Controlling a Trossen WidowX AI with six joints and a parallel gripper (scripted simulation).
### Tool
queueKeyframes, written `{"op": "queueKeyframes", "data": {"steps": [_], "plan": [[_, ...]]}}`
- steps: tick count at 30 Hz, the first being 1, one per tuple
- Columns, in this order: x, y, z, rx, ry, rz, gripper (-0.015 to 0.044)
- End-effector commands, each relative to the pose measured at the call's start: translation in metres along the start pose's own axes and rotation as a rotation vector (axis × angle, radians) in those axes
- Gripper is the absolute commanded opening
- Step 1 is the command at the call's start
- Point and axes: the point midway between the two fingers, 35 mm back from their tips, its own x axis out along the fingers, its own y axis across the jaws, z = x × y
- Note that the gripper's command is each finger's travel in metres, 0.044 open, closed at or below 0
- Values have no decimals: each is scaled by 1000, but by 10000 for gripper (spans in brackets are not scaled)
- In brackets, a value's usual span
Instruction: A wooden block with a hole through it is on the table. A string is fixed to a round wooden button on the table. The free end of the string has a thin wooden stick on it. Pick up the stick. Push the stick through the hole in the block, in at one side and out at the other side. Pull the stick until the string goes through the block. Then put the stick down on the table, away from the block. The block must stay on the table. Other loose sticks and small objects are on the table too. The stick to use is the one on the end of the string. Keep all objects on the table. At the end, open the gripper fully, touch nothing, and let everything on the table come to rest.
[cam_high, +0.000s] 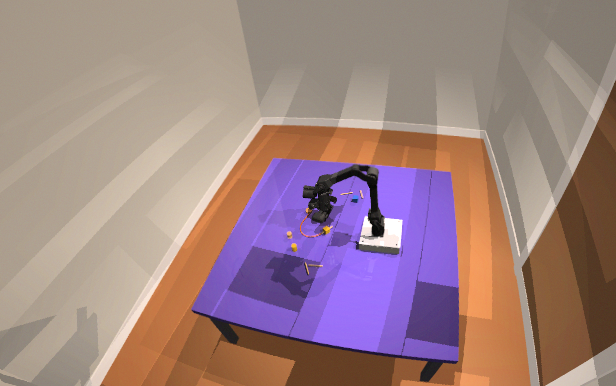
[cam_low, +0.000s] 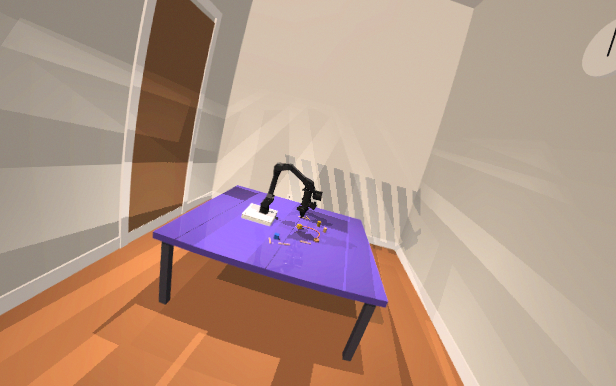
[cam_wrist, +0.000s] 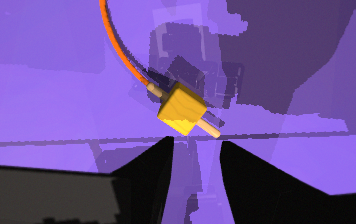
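Note:
The yellow wooden block (cam_high: 326, 230) (cam_low: 299, 227) (cam_wrist: 182, 109) stands on the table. The stick (cam_wrist: 209, 128) lies through its hole: one end pokes out on the side nearer the fingers in the wrist view, and a short piece with the string's end shows on the opposite side. The orange string (cam_high: 311, 236) (cam_wrist: 120, 57) curves away from that piece to the round button (cam_high: 308, 211) (cam_low: 316, 240). My gripper (cam_wrist: 197, 146) (cam_low: 302, 215) is partly open and empty, above the table beside the block and the stick's protruding end.
A blue cube (cam_high: 355, 199) (cam_low: 276, 236) lies near two loose sticks. A pale round piece (cam_high: 289, 234) and a yellow cylinder (cam_high: 294, 247) stand beyond the string's curve. Two more loose sticks lie nearer the front in the top view. The white arm base (cam_high: 381, 242) is right of the block there.

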Motion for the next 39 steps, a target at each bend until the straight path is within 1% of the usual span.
{"op": "queueKeyframes", "data": {"steps": [1,5,7,27,39], "plan": [[2,-14,-15,-814,28,-4,122],[2,-16,-16,-1007,30,-1,122],[2,-16,-17,-1046,31,-1,122],[2,-16,-16,-1046,31,-1,122],[19,-16,-15,-1046,31,-1,122]]}}
